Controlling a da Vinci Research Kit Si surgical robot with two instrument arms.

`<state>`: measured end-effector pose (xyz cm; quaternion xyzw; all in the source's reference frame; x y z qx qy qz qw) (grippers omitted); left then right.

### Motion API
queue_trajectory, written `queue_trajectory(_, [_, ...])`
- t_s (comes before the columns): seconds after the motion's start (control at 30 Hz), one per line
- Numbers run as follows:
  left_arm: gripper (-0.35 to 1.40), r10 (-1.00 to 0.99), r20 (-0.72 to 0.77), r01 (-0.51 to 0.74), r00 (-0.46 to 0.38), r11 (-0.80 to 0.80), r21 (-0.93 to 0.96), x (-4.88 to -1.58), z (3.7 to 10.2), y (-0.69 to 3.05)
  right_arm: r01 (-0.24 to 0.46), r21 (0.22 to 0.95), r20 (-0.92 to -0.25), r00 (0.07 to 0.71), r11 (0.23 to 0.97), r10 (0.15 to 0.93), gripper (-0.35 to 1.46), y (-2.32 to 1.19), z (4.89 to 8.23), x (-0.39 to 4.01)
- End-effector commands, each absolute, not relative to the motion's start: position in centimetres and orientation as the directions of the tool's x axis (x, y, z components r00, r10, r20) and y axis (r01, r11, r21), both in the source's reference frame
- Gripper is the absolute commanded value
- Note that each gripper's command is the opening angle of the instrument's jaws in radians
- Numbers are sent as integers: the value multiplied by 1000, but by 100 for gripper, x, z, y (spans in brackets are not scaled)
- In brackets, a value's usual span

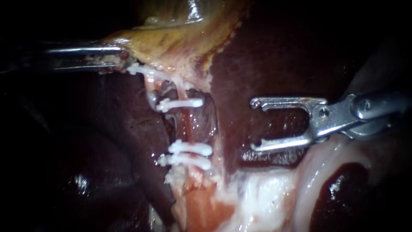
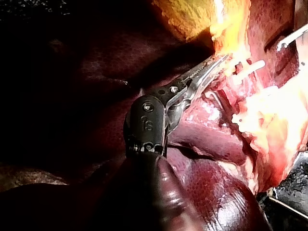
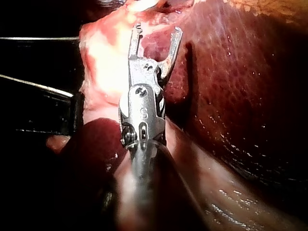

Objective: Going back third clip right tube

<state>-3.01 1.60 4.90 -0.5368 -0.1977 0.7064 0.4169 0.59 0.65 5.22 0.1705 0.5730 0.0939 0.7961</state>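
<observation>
In the endoscope view the left instrument (image 1: 118, 58) comes in from 9 o'clock, high in the scene. Its jaws are clamped together on the yellowish edge of the gallbladder (image 1: 171, 38), which fills the 12 o'clock area. A small white piece (image 1: 139, 68) sits just at 5 o'clock of those jaws; whether it is a clip cannot be told.

From the gallbladder a pinkish tube (image 1: 187, 124) runs toward 6 o'clock through the middle of the scene. 3 white clips cross it. The upper clip (image 1: 182, 103) sits alone. The 2 lower clips (image 1: 191, 148) lie just beside each other, farther toward 6 o'clock. Which of the task's tubes this one is cannot be told.

The right instrument (image 1: 254, 125) comes in from 3 o'clock and is apart from the tube and its clips. Its jaws point toward 9 o'clock and stand wide apart, gripping nothing, over the dark red liver (image 1: 266, 56). Pale tissue (image 1: 266, 193) lies at 6 o'clock of it.

In the right wrist view the right instrument (image 3: 158, 30) shows the same spread jaws, with pale tissue ahead of them and liver (image 3: 240, 96) beside them.

In the left wrist view the left instrument (image 2: 216, 62) has its jaws together in tissue at the yellow gallbladder edge. White clips (image 2: 250, 67) lie just beside its tip.
</observation>
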Motion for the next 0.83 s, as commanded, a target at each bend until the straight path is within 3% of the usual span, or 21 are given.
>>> queue_trajectory(0.03, [-35,800,-595,-376,-77,-576,-726,-304,494,160,46,379,-880,326,924,345,50,64,522,59])
queue_trajectory(0.4, [-35,787,-609,-357,-97,-599,-717,-336,532,147,47,379,-880,326,924,345,50,64,521,59])
queue_trajectory(0.83, [-35,787,-609,-357,-97,-599,-717,-337,533,147,50,374,-883,325,926,339,50,63,520,59])
